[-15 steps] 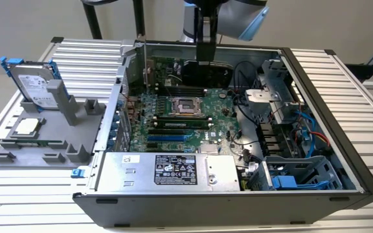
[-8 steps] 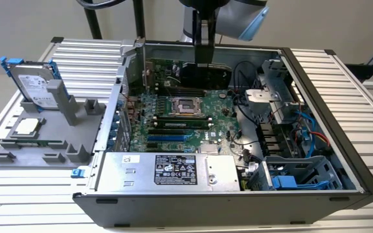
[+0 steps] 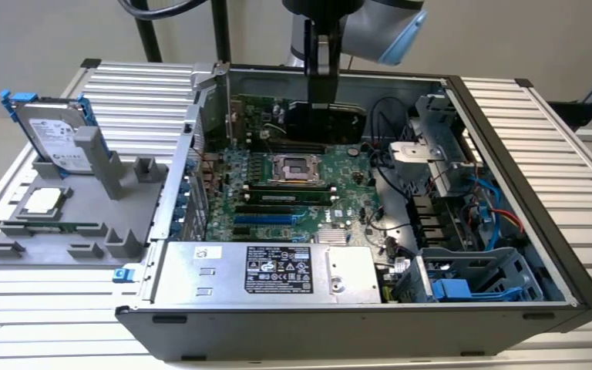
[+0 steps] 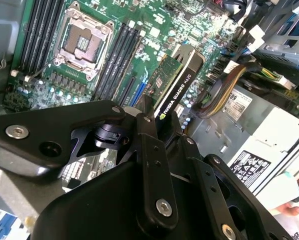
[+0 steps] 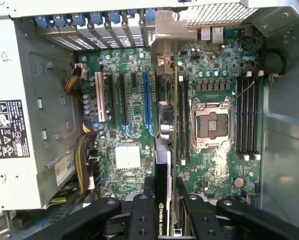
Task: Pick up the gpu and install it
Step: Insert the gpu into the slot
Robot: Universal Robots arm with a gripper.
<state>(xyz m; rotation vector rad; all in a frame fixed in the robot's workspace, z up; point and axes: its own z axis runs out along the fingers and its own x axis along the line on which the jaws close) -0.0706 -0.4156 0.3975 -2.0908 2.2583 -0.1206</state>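
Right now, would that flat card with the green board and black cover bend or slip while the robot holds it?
The flat gpu card with green board and black shroud probably stays stiff: it juts straight from the gripper. Held edge-on above the green motherboard, it might twist if bumped. Its exposed parts look fragile.

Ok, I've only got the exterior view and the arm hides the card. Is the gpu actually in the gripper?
Observer: Yes. In the second wrist view the gripper is shut on the gpu, clamping one long edge.
Operator: Is it in the long blue slot?
Observer: No. In the first wrist view the blue slot is empty. The gpu appears edge-on beside it, on the side toward the memory slots.
Operator: Any cables near the card?
Observer: The first wrist view shows a yellow and black cable bundle by the power supply, well apart from the gpu.
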